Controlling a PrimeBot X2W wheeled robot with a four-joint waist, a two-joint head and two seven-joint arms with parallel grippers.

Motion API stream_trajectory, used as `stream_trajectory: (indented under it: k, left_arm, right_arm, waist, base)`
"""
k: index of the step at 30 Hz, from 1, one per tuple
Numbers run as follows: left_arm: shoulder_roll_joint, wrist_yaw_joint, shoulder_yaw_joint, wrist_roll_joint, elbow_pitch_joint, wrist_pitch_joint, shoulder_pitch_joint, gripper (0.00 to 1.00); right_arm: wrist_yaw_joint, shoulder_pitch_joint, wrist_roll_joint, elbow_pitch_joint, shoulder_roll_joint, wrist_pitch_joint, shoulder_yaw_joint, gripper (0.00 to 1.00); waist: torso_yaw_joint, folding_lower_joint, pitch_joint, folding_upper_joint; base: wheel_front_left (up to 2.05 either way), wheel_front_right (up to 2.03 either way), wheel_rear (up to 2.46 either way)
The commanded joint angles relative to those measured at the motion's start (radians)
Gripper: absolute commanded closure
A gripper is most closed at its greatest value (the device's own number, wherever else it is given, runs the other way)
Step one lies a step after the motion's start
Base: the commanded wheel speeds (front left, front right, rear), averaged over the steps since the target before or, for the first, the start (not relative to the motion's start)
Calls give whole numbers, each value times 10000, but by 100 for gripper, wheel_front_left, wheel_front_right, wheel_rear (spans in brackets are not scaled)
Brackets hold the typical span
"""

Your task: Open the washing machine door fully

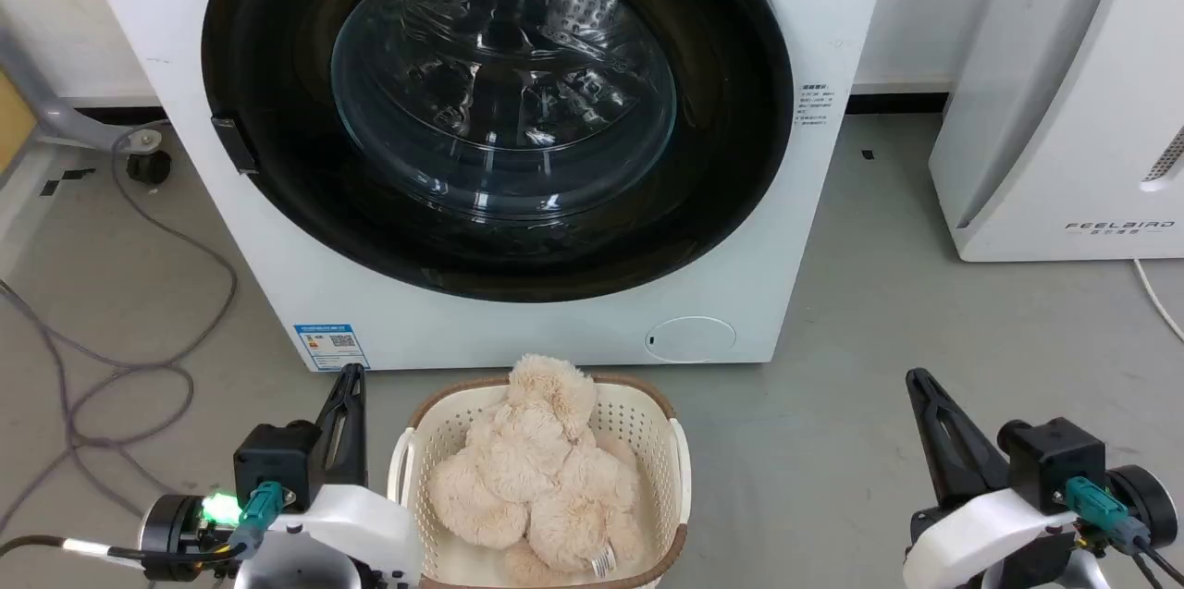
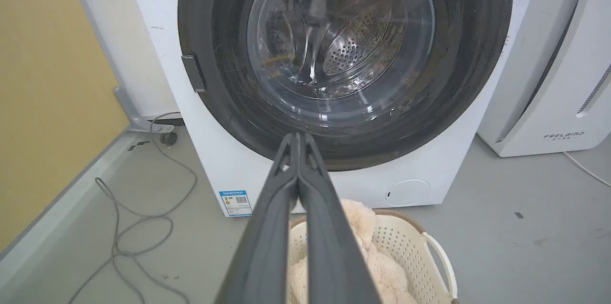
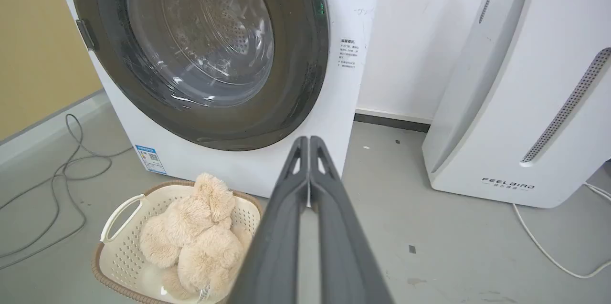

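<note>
The white washing machine (image 1: 518, 321) (image 2: 429, 161) (image 3: 348, 32) stands straight ahead of me on the floor. Its big round washing machine door (image 1: 740, 164) (image 2: 229, 84) (image 3: 305, 65) lies flat against the front, closed, with a small dark latch tab at its left edge. Through the glass bowl I see the steel drum. My left gripper (image 1: 351, 374) (image 2: 298, 138) is low at the left, shut and empty, well short of the door. My right gripper (image 1: 916, 378) (image 3: 305, 140) is low at the right, also shut and empty.
A cream basket (image 1: 647, 413) (image 2: 425, 246) (image 3: 119, 208) holding a fluffy beige plush toy (image 1: 536, 469) sits on the floor just before the machine, between my arms. A white FEELBIRD appliance (image 1: 1064, 108) (image 3: 525, 103) stands to the right. Grey cables (image 1: 120, 358) lie at the left.
</note>
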Motion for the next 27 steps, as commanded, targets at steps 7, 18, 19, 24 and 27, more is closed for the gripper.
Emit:
stream_trajectory:
  k: [7,18,19,24,27]
  left_arm:
    - [7,-43,26,26,-43,3,182,100]
    - [-2,-1,-18,-3,17,-16,-1,0]
    - [-2,-6,-30,-6,33,-35,1,0]
    - [-2,-16,-78,-34,113,-120,2,0]
    - [-1,-20,-115,-68,174,-186,-2,0]
  right_arm:
    - [-7,69,-78,-41,5,9,3,100]
    - [2,9,16,5,0,-12,-3,0]
    - [2,20,27,9,0,-27,-6,0]
    - [1,68,73,30,0,-90,-23,0]
    - [1,103,116,52,0,-140,-39,0]
  waist:
    - [0,0,0,0]
    - [-3,0,1,0]
    - [-6,0,0,0]
    - [-17,0,-3,0]
    - [-24,0,-5,0]
  base:
    - [0,0,0]
    - [0,0,0]
    - [0,0,0]
    - [0,0,0]
    - [0,0,0]
